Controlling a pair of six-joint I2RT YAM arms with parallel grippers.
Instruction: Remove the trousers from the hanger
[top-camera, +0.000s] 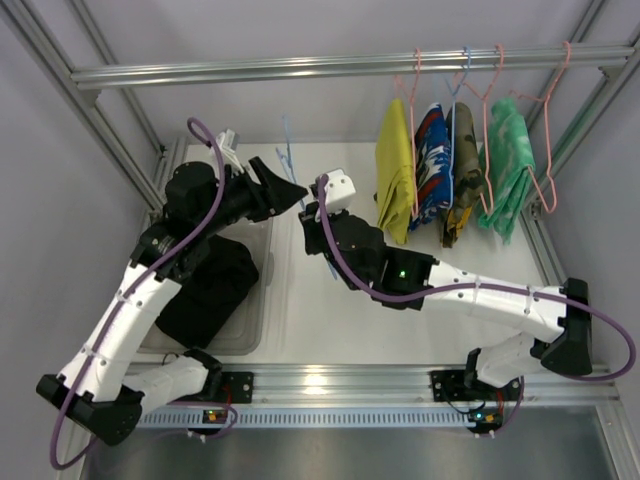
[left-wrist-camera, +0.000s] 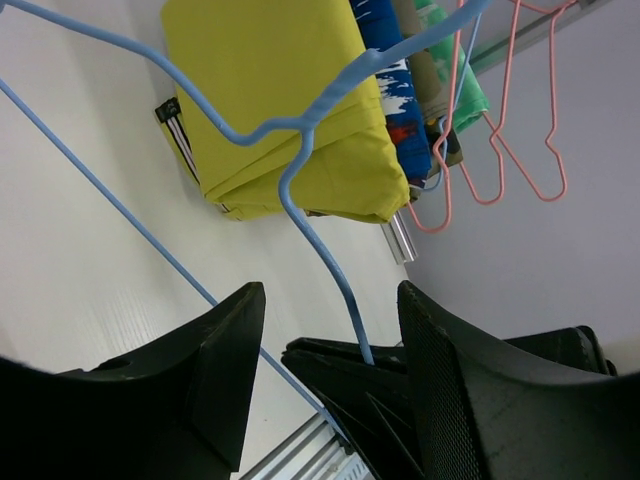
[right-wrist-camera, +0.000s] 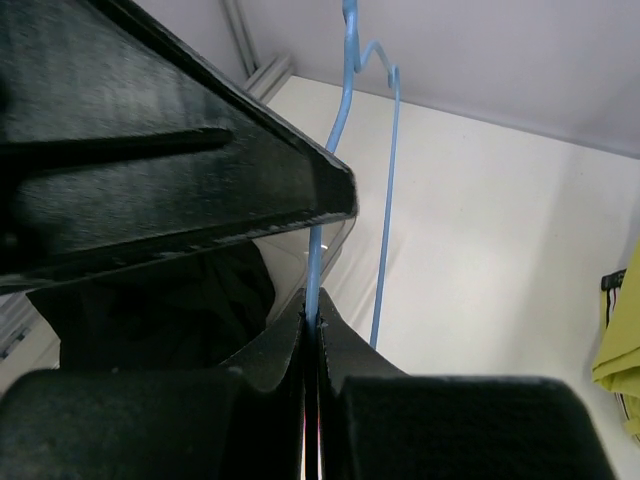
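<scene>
1. The right claw (right-wrist-camera: 318, 320) is seen clamped shut on the wire of a bare blue hanger (right-wrist-camera: 385, 200).
2. The left claw (left-wrist-camera: 330, 300) is held open, with the hanger's wire passing between its fingers.
3. The black trousers (top-camera: 215, 285) are found heaped in a clear bin (top-camera: 252, 335) on the left of the desk (top-camera: 420, 330), beneath the left arm.
4. The yellow trousers (top-camera: 397, 185) are hung folded from the rail (top-camera: 300, 68), beside three other garments (top-camera: 470, 170), to the right of both claws.
</scene>
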